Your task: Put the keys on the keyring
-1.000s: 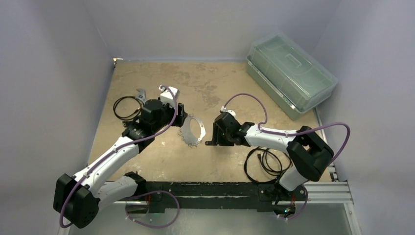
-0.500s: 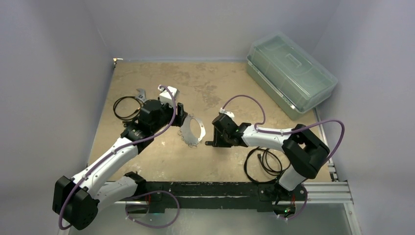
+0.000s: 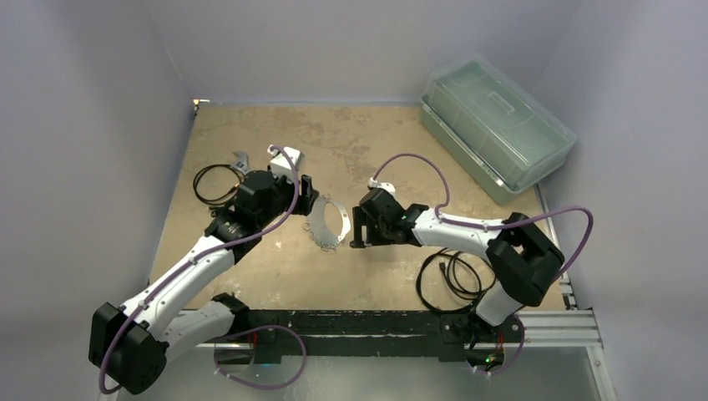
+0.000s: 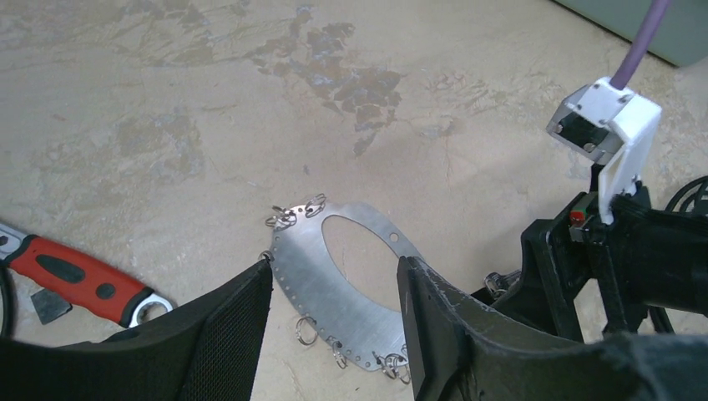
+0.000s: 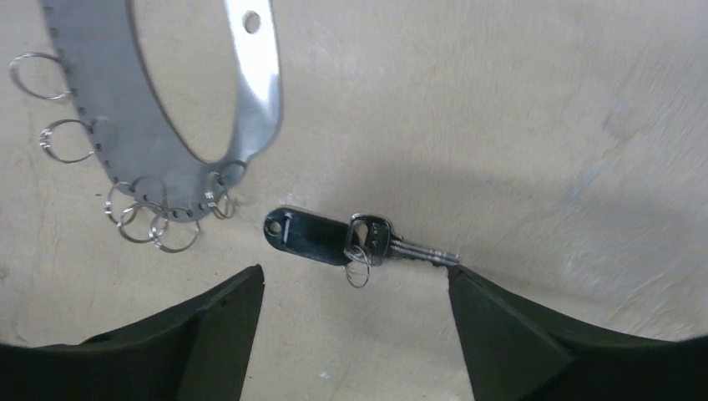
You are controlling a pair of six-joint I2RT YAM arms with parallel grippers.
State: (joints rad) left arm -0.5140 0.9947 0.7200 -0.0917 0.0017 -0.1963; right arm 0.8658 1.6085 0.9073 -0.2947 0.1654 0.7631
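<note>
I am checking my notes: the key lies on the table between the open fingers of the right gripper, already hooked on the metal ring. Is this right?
Not quite. In the right wrist view the key lies apart from the metal ring, not hooked on it. The rest holds: it lies on the table between the open right gripper fingers.

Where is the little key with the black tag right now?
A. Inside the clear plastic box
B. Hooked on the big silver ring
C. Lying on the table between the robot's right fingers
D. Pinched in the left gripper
C. In the right wrist view the key lies flat on the table in the gap of the open right gripper, just beside the keyring but not hooked to it.
</note>
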